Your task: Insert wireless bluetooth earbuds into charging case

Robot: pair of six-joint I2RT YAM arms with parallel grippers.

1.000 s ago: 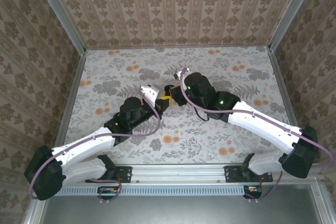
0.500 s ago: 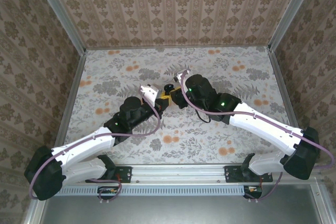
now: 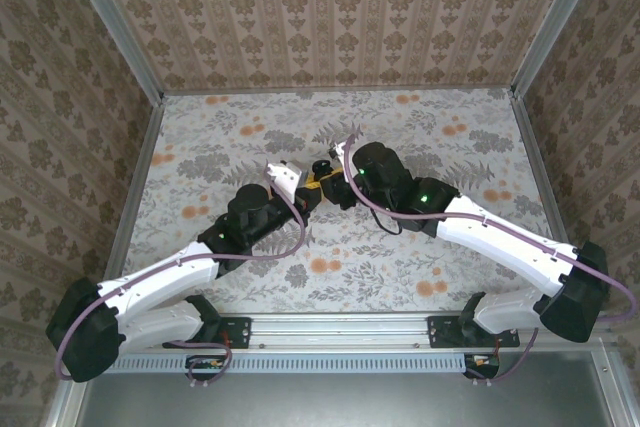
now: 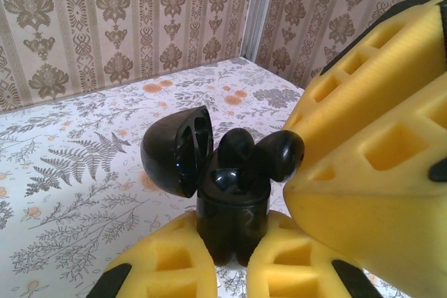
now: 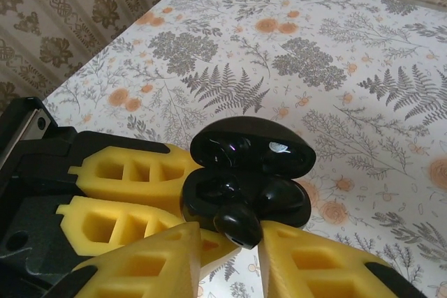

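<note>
Floral tabletop [image 3: 250, 127] roomy around, left jaws clamping charging case [image 4: 230, 207], right jaws part open by earbud [image 5: 237, 222] at rim

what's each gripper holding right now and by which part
The left gripper clamps the charging case by its lower body, lid open. The right gripper holds nothing, its jaws part open by one earbud at the case's opening.

1. Top external: high, behind the arm bases [image 3: 220, 325], faces down over the whole desk [image 3: 430, 127]; far off.
2. Left wrist: low, very near, faces level across the desk toward the wall corner [image 4: 260, 12].
3. Right wrist: near, tilted steeply down onto the desk.
4. Both wrist views share the open charging case [image 4: 234, 204] and the earbud [image 4: 281, 155]; top external covers that spot.
</note>
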